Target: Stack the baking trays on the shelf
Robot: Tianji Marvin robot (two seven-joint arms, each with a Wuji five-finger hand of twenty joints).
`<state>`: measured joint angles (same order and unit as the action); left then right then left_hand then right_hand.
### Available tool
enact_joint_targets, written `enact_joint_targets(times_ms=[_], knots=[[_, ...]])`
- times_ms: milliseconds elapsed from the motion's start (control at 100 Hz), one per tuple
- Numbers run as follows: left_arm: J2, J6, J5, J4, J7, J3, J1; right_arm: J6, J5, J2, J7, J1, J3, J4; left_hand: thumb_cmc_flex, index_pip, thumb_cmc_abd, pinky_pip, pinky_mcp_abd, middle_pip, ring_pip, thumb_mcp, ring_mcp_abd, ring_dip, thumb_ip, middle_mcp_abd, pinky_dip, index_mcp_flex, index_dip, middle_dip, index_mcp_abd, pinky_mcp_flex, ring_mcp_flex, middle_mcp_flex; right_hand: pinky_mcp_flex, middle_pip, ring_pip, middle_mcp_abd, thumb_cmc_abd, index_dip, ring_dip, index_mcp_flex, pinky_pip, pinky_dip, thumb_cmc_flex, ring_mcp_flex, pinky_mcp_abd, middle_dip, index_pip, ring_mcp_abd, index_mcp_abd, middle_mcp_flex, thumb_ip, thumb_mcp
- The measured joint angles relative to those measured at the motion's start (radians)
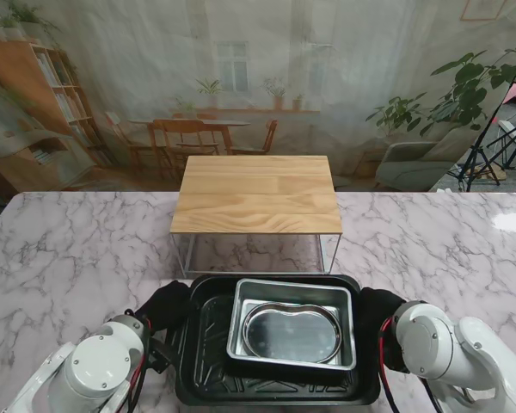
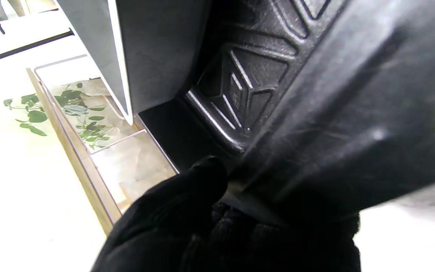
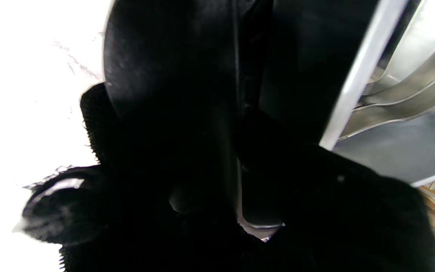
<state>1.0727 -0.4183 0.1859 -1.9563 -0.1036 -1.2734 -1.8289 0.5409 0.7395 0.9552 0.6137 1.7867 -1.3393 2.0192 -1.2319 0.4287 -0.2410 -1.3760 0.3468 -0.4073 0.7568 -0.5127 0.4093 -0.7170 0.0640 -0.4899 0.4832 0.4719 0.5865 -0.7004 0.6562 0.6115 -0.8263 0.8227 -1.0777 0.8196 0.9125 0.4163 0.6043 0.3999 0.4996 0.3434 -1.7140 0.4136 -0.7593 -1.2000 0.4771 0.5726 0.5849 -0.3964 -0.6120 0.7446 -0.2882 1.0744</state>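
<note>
On the black tray's (image 1: pixel 208 361) rims, both hands.

Silver trays (image 1: pixel 294 331) nest in black tray (image 1: pixel 202 361) near wooden shelf (image 1: pixel 256 194).

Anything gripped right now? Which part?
Yes: the black tray, with two silver trays nested inside. Left hand grips its left rim, right hand its right rim.

The counter (image 1: pixel 77 249) is white marble with grey veins, and the shelf (image 1: pixel 256 194) has a pale, striped wood-grain top on thin white wire legs. A black baking tray (image 1: pixel 202 361) with a ribbed, embossed floor carries a shiny silver tray (image 1: pixel 348 331) and a silver oval pan (image 1: pixel 291 331). Each robot hand, left (image 1: pixel 165 305) and right (image 1: pixel 377 311), wears a black glove on a white arm.
</note>
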Motion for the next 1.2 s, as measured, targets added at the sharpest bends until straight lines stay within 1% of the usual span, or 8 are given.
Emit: enact_joint_targets(times_ms=[170, 220, 250, 380, 530, 760, 820, 1200], knots=[[-0.007, 0.008, -0.001, -0.027, -0.021, -0.005, 0.006, -0.024, 0.014, -0.002, 0.042, 0.02, -0.05, 0.043, 0.0, -0.002, 0.0, -0.002, 0.008, 0.008, 0.0, 0.0, 0.006, 0.0, 0.0, -0.012, 0.0, 0.0, 0.0, 0.0, 0.015, 0.006, -0.006, 0.003, 0.0, 0.0, 0.0, 0.024, 0.0, -0.009, 0.0, 0.0, 0.0, 0.001, 0.0, 0.0, 0.005, 0.0, -0.003, -0.004, -0.03, 0.01, -0.001, 0.001], [-0.01, 0.01, -0.002, -0.033, -0.029, -0.005, 0.011, -0.031, 0.017, -0.003, 0.056, 0.025, -0.065, 0.054, 0.0, -0.01, 0.0, -0.003, 0.011, 0.009, 0.0, 0.0, 0.009, 0.0, 0.0, -0.016, 0.0, 0.0, 0.001, 0.0, 0.021, 0.007, -0.007, 0.003, 0.0, 0.0, 0.0, 0.04, 0.0, -0.01, 0.0, 0.0, 0.0, 0.001, 0.0, 0.0, 0.013, 0.001, -0.005, -0.012, -0.045, 0.011, -0.001, 0.003], [-0.012, 0.012, -0.003, -0.037, -0.033, -0.005, 0.014, -0.035, 0.018, -0.004, 0.061, 0.027, -0.072, 0.06, 0.0, -0.011, 0.0, -0.003, 0.014, 0.009, 0.0, 0.0, 0.01, 0.0, 0.0, -0.017, 0.0, 0.0, 0.001, 0.0, 0.023, 0.008, -0.008, 0.003, 0.0, 0.0, 0.0, 0.059, 0.0, -0.01, 0.0, 0.0, -0.004, 0.001, -0.005, 0.0, 0.034, 0.001, -0.017, -0.026, -0.064, 0.012, -0.002, 0.01], [-0.017, 0.021, -0.003, -0.053, -0.048, -0.005, 0.027, -0.056, 0.021, -0.005, 0.084, 0.037, -0.109, 0.085, 0.0, -0.021, 0.0, -0.006, 0.024, 0.009, 0.0, 0.0, 0.018, 0.0, 0.0, -0.025, 0.0, 0.0, 0.001, 0.0, 0.034, 0.01, -0.01, 0.003, 0.0, 0.0, 0.0, 0.077, 0.0, -0.01, 0.0, 0.0, -0.008, 0.002, -0.006, 0.0, 0.035, 0.001, -0.028, -0.028, -0.083, 0.014, -0.002, 0.01], [-0.019, 0.025, -0.002, -0.066, -0.052, -0.006, 0.043, -0.058, 0.015, -0.011, 0.121, 0.033, -0.133, 0.109, 0.0, -0.022, 0.0, -0.013, 0.033, 0.009, 0.0, 0.0, 0.027, 0.0, 0.0, -0.034, 0.0, 0.0, 0.001, -0.007, 0.042, 0.014, -0.016, 0.008, 0.0, 0.0, 0.0, 0.101, 0.0, -0.011, 0.001, 0.0, -0.008, 0.003, -0.006, 0.0, 0.035, 0.001, -0.031, -0.028, -0.109, 0.021, -0.003, 0.01], [-0.027, 0.026, -0.001, -0.089, -0.07, -0.014, 0.06, -0.07, 0.006, -0.021, 0.176, 0.024, -0.171, 0.147, 0.0, -0.027, 0.0, -0.014, 0.034, 0.01, -0.001, 0.0, 0.028, 0.001, 0.0, -0.036, 0.0, 0.0, 0.002, -0.011, 0.046, 0.017, -0.019, 0.009, -0.002, 0.0, 0.0, 0.119, 0.0, -0.012, 0.015, 0.001, -0.008, 0.003, -0.006, 0.0, 0.035, 0.002, -0.043, -0.028, -0.128, 0.029, -0.003, 0.01], [-0.028, 0.026, -0.001, -0.095, -0.069, -0.016, 0.06, -0.076, 0.006, -0.023, 0.195, 0.023, -0.183, 0.161, 0.0, -0.027, 0.0, -0.014, 0.034, 0.01, -0.001, 0.0, 0.028, 0.001, 0.0, -0.036, 0.0, 0.0, 0.005, -0.011, 0.047, 0.018, -0.02, 0.01, -0.003, 0.0, 0.0, 0.122, 0.0, -0.012, 0.016, 0.004, -0.008, 0.003, -0.007, -0.001, 0.035, 0.002, -0.045, -0.028, -0.134, 0.036, -0.011, 0.01], [-0.028, 0.027, -0.01, -0.121, -0.06, -0.023, 0.066, -0.09, 0.002, -0.035, 0.247, 0.001, -0.222, 0.203, 0.0, -0.028, 0.0, -0.014, 0.036, 0.02, -0.001, -0.01, 0.031, 0.001, 0.0, -0.037, -0.001, -0.001, 0.009, -0.01, 0.052, 0.024, -0.022, 0.015, -0.005, -0.002, 0.0, 0.128, 0.0, -0.013, 0.017, 0.025, -0.008, 0.012, -0.009, -0.002, 0.035, 0.012, -0.064, -0.028, -0.141, 0.057, -0.011, 0.05]])
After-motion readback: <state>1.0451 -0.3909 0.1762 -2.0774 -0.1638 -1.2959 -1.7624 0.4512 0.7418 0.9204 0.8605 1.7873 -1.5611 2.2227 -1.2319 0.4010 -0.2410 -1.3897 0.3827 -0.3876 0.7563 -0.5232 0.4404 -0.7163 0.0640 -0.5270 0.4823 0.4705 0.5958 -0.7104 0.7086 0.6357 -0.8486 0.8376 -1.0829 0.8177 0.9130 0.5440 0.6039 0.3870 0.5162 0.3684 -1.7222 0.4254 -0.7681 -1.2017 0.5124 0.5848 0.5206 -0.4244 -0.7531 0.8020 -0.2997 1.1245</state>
